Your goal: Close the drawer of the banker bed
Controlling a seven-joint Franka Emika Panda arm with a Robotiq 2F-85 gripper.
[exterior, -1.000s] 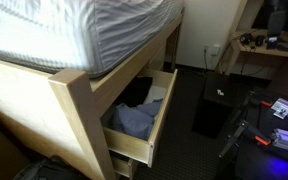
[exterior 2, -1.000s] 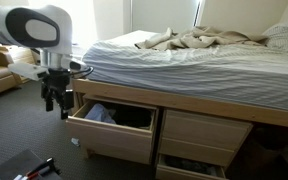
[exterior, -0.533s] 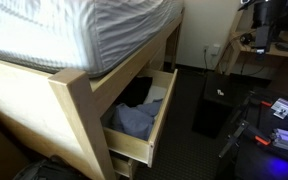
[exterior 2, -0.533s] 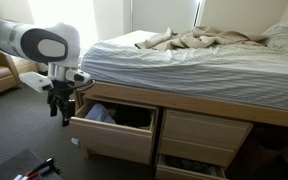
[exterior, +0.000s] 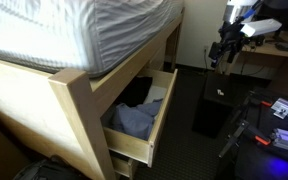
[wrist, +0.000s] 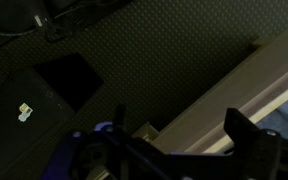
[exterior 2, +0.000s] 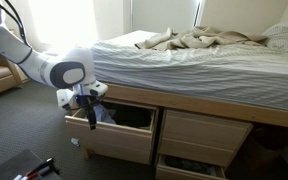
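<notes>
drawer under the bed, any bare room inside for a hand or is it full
Crowded: blue clothes and a dark garment fill most of the drawer. Bare carpet lies between its front and the black box.

The drawer [exterior 2: 109,138] is a pale wooden box with a plain flat front, set in the frame of the bed [exterior 2: 164,70] just under the mattress. In an exterior view it sits at the 9 o'clock end of the frame, pulled well out and level. Seen from its end in an exterior view, the open top [exterior: 137,123] shows crumpled blue cloth [exterior: 134,120], with something dark toward 12 o'clock of it.
</notes>
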